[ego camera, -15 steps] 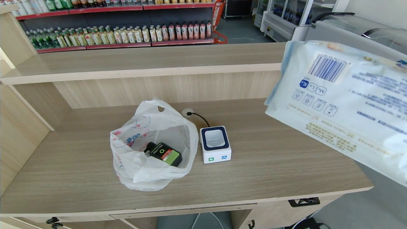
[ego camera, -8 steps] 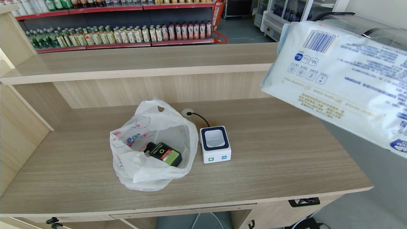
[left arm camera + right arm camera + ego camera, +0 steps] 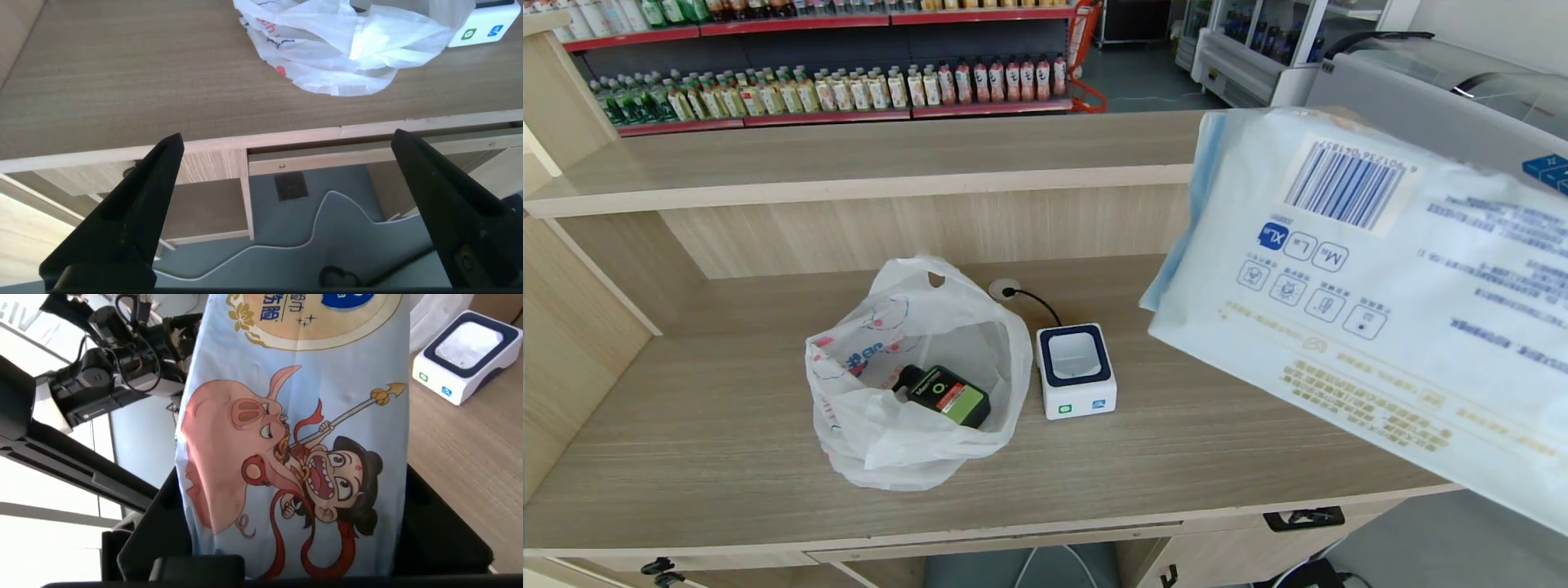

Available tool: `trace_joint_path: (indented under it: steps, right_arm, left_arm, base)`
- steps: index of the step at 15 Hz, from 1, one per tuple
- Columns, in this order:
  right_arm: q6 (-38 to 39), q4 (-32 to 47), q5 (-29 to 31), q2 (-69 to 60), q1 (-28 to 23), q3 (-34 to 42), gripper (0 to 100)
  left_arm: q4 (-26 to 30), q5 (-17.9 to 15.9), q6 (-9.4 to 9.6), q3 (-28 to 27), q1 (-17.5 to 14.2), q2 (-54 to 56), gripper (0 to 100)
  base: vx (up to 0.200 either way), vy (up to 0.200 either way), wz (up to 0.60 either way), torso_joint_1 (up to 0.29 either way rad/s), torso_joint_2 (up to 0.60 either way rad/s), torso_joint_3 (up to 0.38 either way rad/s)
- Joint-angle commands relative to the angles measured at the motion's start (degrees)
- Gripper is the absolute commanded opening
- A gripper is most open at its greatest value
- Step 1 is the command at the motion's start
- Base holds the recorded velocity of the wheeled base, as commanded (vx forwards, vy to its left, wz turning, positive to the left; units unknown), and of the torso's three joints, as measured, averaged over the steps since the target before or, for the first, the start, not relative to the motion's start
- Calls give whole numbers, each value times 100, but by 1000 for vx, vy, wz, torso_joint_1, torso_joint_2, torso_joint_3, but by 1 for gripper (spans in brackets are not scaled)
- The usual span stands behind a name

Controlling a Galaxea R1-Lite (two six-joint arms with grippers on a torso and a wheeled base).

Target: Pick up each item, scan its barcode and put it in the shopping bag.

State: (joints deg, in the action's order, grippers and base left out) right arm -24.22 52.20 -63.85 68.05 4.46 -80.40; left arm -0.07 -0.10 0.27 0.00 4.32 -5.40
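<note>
A large pale blue pack hangs in the air over the counter's right end, tilted, with its barcode facing up. In the right wrist view my right gripper is shut on this pack, whose cartoon side faces that camera. The white scanner with a dark blue frame sits mid-counter, left of and below the pack. Beside it lies the white shopping bag, open, with a green and black item inside. My left gripper is open, low in front of the counter's front edge.
The wooden counter has a raised back ledge and a side wall on the left. A black cable runs from the scanner to a hole at the back. A drawer front lies under the counter edge.
The pack first rose, then came down and shifted left toward the scanner. The bag, the scanner and the item in the bag stayed put.
</note>
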Motion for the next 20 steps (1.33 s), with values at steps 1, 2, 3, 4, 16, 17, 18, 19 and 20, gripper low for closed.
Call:
trace_joint_path:
  steps: [1, 2, 3, 4, 16, 17, 18, 19, 20]
  right_arm:
    - [-4, 1, -4, -125, 28, 42, 0]
    - [-4, 1, 5, -116, 72, 33, 0]
    - [-4, -8, 5, -90, 187, 24, 0]
    - [-4, 1, 13, -64, 222, 24, 0]
    - [-21, 36, 13, -275, 310, 261, 0]
    - [-30, 36, 13, -354, 318, 349, 0]
    - [-30, 36, 13, -538, 318, 534, 0]
    - [-30, 36, 13, -635, 310, 657, 0]
    - [-30, 36, 13, -644, 310, 674, 0]
  left_arm:
    - [-1, 1, 0, 0, -1, -5, 100]
    - [-1, 1, 0, 0, -1, -5, 100]
    - [-1, 1, 0, 0, -1, -5, 100]
    - [-1, 1, 0, 0, -1, -5, 100]
    - [-1, 1, 0, 0, -1, -5, 100]
    - [-1, 1, 0, 0, -1, -5, 100]
    - [-1, 1, 0, 0, -1, -5, 100]
    - [-1, 1, 0, 0, -1, -5, 100]
    - [-1, 1, 0, 0, -1, -5, 100]
  base:
    - [0, 0, 0, 0, 0, 0]
    - [0, 0, 0, 0, 0, 0]
    - [0, 0, 0, 0, 0, 0]
    - [0, 0, 0, 0, 0, 0]
    - [0, 0, 0, 0, 0, 0]
    - [0, 0, 0, 0, 0, 0]
    - [0, 0, 0, 0, 0, 0]
    - [0, 0, 0, 0, 0, 0]
    - [0, 0, 0, 0, 0, 0]
